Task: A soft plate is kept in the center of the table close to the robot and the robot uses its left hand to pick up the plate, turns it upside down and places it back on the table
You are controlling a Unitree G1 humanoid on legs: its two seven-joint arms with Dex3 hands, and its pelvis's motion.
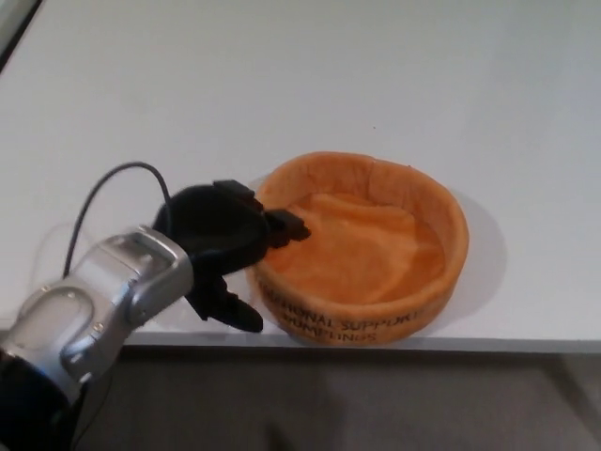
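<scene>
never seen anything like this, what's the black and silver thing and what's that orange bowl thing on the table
You are looking down from a camera on a humanoid robot's head. The silver forearm ends in its black left hand, which has a thumb and two thick fingers. The orange thing is a soft fabric plate with a raised rim, sitting right side up near the front edge of a white table. The hand is at the plate's left rim, fingers reaching over it and the thumb outside. The plate still rests on the table. The right hand is out of view.

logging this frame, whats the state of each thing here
soft plate: right way up, opening facing up, resting on the table at its near edge, not lifted
left hand: at the plate's left rim, one finger over the rim inside, thumb low outside; grip not clearly closed
table: white, carrying the plate
right hand: not in view
</scene>
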